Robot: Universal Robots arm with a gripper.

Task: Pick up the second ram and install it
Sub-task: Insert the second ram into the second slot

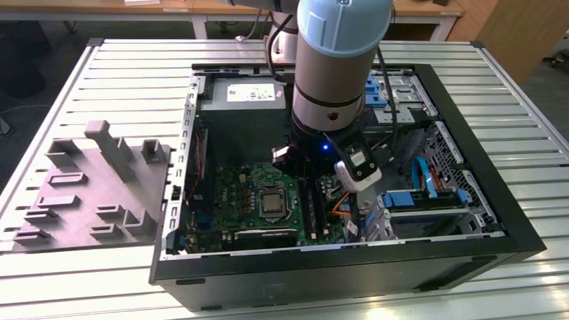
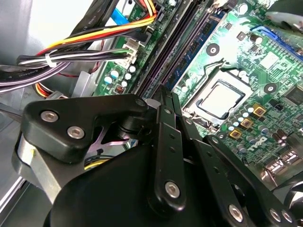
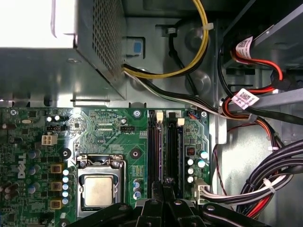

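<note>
My gripper (image 2: 168, 94) (image 3: 165, 182) is down inside the open computer case (image 1: 356, 263). Its black fingers are pressed together, with nothing visible between them. The tips hover just over the long black memory slot rails (image 3: 173, 149) on the green motherboard (image 1: 236, 193). A thin greenish ram strip (image 2: 199, 42) with dark chips stands on edge among those rails and runs away from the fingertips. I cannot tell whether it is the second ram or whether the fingers touch it. The arm (image 1: 334, 80) hides the gripper in the exterior view.
The processor socket (image 3: 98, 189) lies beside the slots. Bundled cables (image 3: 265, 189) crowd the slots' other side. The power supply box (image 3: 47, 71) sits beyond the board. A grey moulded tray (image 1: 89, 193) rests on the slatted table at the exterior view's left.
</note>
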